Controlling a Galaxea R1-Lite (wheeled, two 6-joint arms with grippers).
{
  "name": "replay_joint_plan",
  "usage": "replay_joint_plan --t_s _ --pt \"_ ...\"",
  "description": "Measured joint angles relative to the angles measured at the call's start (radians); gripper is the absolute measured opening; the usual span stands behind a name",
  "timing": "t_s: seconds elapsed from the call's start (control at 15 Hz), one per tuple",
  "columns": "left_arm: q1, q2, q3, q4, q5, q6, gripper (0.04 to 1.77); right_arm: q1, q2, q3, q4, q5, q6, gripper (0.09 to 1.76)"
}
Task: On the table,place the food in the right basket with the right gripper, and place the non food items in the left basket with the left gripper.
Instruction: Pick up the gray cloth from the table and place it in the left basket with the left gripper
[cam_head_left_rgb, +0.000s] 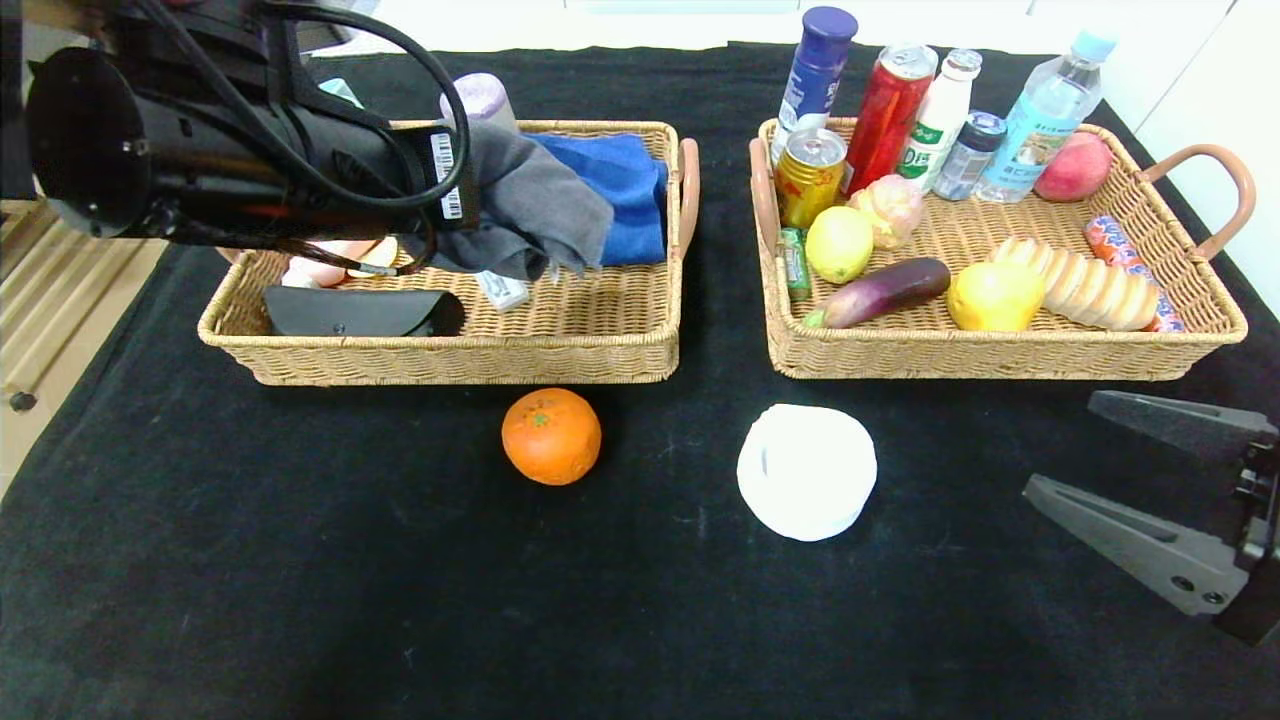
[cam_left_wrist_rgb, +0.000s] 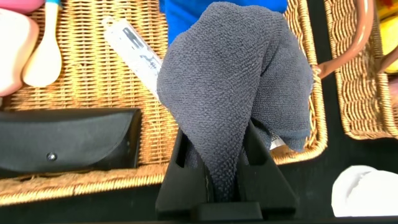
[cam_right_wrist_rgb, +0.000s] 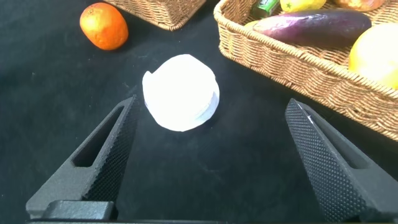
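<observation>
towel hangs over the left basket in the upper left of the head frame, pinched between the closed fingers of the left gripper. orange and white roll lie on the table at centre. right gripper, lower right, stands wide apart, holding nothing.

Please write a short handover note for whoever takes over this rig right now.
Left gripper: shut on the grey towel, held over the left basket.
Right gripper: open and empty, low over the table in front of the right basket.
Done: pear and bread loaf lie in the right basket; the tool case lies in the left one.
Left: release the towel; orange to the right basket, white roll to the left.
</observation>
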Motion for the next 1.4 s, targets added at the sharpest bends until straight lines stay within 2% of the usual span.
replay_joint_plan --t_s 0.47,0.8,1.07,1.4 --pt "0.002 0.077 -0.069 -0.003 0.002 0.003 0.25 -0.001 -0.001 0.000 0.001 0.000 0.000 1.71" --pt "0.004 0.105 -0.081 -0.007 0.007 0.003 0.25 -0.003 -0.001 0.000 -0.001 0.000 0.000 1.71" --pt "0.004 0.108 -0.081 -0.004 0.007 0.003 0.82 -0.004 -0.003 0.000 -0.001 0.000 -0.001 1.71" --pt "0.004 0.102 -0.066 0.001 0.010 0.001 1.25 -0.004 -0.003 0.000 -0.001 0.000 -0.001 1.71"
